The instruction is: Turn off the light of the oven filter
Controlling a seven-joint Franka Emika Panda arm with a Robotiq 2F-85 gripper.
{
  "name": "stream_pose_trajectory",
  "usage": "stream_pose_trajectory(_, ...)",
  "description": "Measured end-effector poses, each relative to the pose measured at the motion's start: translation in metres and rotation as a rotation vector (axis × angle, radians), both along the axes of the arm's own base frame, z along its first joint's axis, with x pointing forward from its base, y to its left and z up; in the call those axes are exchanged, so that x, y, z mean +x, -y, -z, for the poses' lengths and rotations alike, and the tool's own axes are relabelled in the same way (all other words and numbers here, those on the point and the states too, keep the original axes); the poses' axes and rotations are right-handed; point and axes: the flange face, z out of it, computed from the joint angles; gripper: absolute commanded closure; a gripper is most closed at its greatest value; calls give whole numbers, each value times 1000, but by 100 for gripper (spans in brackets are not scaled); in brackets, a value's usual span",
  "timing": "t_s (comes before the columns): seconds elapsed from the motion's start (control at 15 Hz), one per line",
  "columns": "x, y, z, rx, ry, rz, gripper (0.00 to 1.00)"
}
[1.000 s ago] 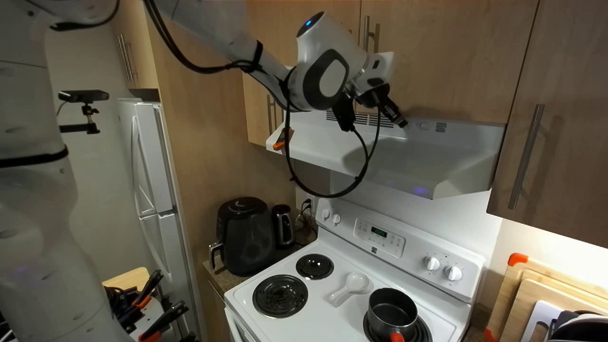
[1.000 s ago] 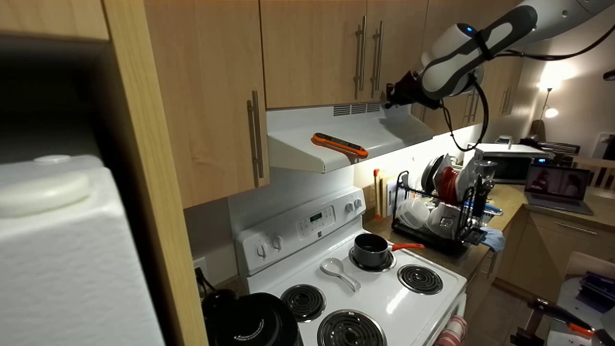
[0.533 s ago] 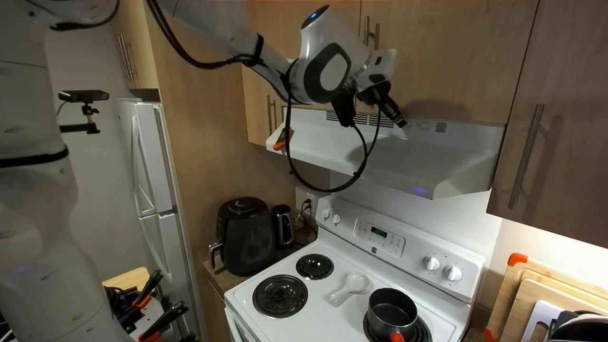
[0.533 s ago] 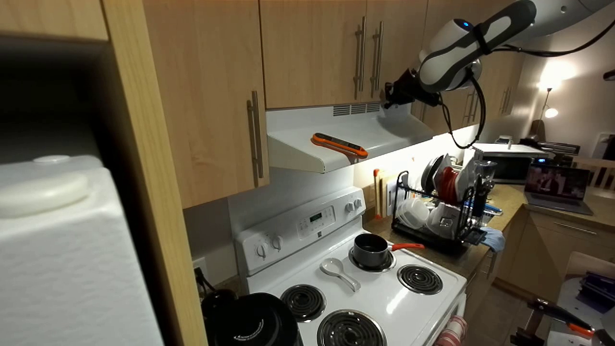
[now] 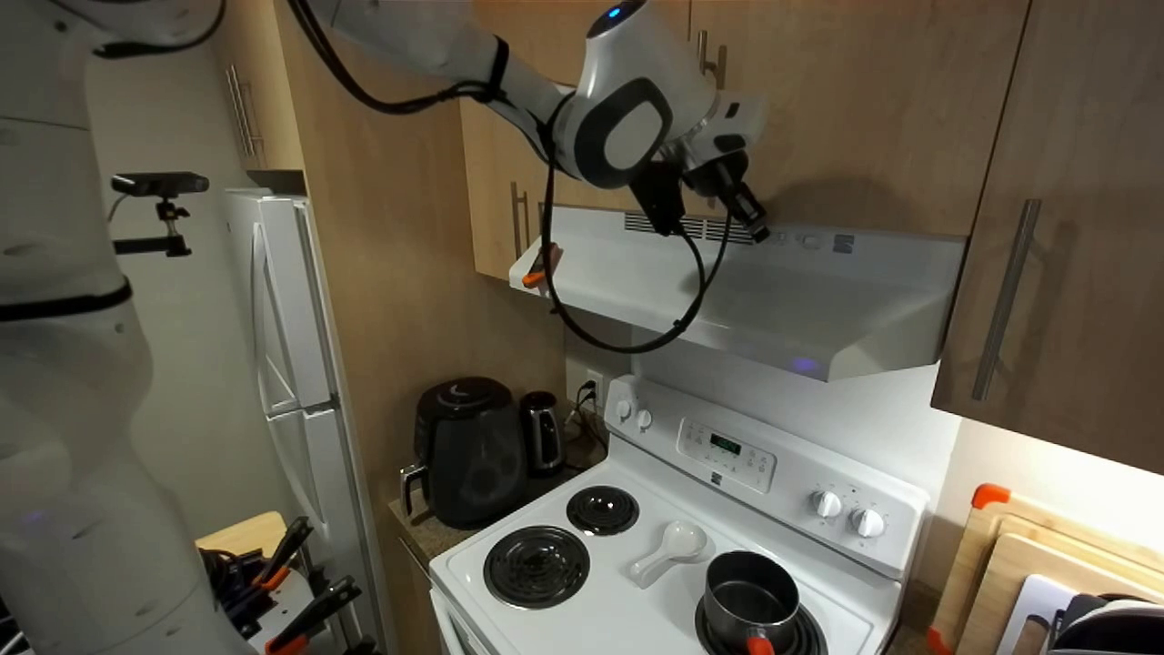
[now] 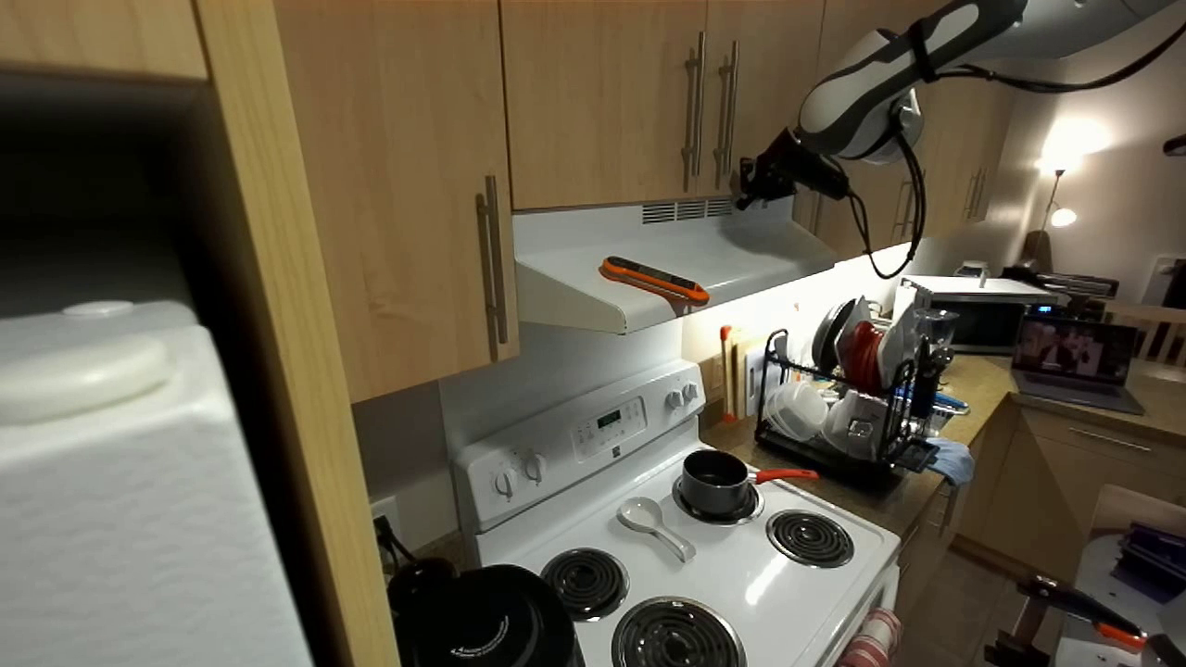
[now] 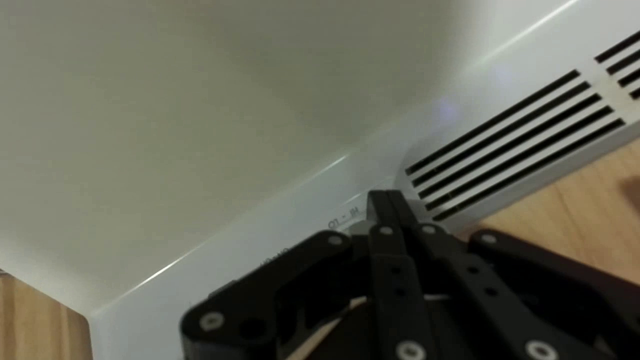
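The oven filter, a white sloped range hood, shows in both exterior views (image 5: 782, 300) (image 6: 593, 241) and fills much of the wrist view (image 7: 200, 125). My gripper (image 7: 390, 197) is shut and empty, its tips at the hood's upper strip, between the "HI - LO" label (image 7: 344, 218) and the vent slots (image 7: 515, 145). Fingers and links partly hide the strip and its switches. It also shows in both exterior views (image 5: 757, 232) (image 6: 744, 199). A small white switch (image 5: 807, 241) lies right of the tips in an exterior view. I cannot tell if the tips touch the hood.
Wooden cabinets (image 5: 846, 109) rise directly above the strip. An orange-edged thermometer (image 6: 653, 280) lies on the hood's far end. Below stands the white stove (image 5: 627, 609) with a pot (image 5: 750, 596) and a spoon rest (image 5: 673, 550). A cable (image 5: 627, 350) hangs from the arm. The wall beneath is lit.
My wrist and forearm have risen a little. The fingertips have shifted slightly toward the vent slots, away from the switch, and stay close to the hood's strip.
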Motion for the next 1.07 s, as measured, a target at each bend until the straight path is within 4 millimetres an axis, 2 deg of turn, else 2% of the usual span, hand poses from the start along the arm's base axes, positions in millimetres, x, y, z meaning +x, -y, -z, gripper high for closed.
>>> stream_pose_trajectory(0.27,1,0,-2,-28,-45,-79,100)
stream_pose_trajectory(0.47,0,-10,4,-52,-119,-130,100)
stream_pose_trajectory(0.73,-23,3,5,-162,-208,-154,100)
stream_pose_trajectory(1.07,-61,14,-4,-258,-265,-155,100)
